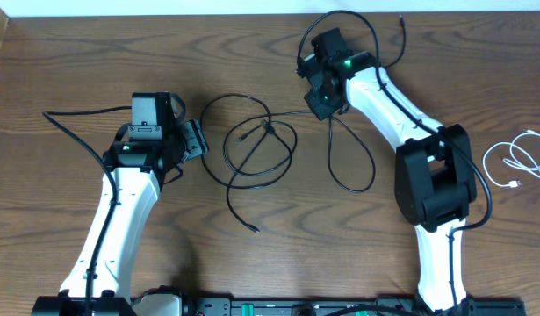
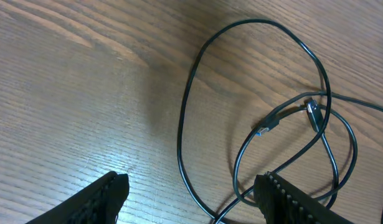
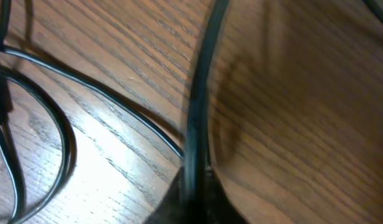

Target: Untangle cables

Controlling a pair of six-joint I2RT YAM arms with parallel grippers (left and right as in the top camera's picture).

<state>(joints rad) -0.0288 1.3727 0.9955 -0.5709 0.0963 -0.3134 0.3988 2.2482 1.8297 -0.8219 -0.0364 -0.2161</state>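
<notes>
Table (image 1: 68, 53): brown wood grain, both arms reaching in from the near edge.

Black cables (image 1: 252, 145): loose overlapping loops at table centre, between the two grippers. One free plug end (image 1: 255, 229) lies toward the near edge. In the left wrist view two small plugs (image 2: 266, 126) sit where the loops cross; one has a bluish tip.

White cable (image 1: 520, 158): coiled on its own at the far right of the table, beyond the right arm, well apart from the black tangle.

Left gripper (image 1: 198, 140): just beside the left edge of the loops. In the left wrist view its fingers (image 2: 291, 199) stand wide apart with nothing held; a black loop lies on the table between them.

Right gripper (image 1: 325, 104): at the upper right of the tangle. Its wrist view sits very close to the wood. The fingertips appear closed together on a taut strand (image 3: 200, 93), which runs straight up from them. Overhead, another strand stretches from the gripper to the knot.

A green light (image 1: 347, 63) glows on the right arm.
</notes>
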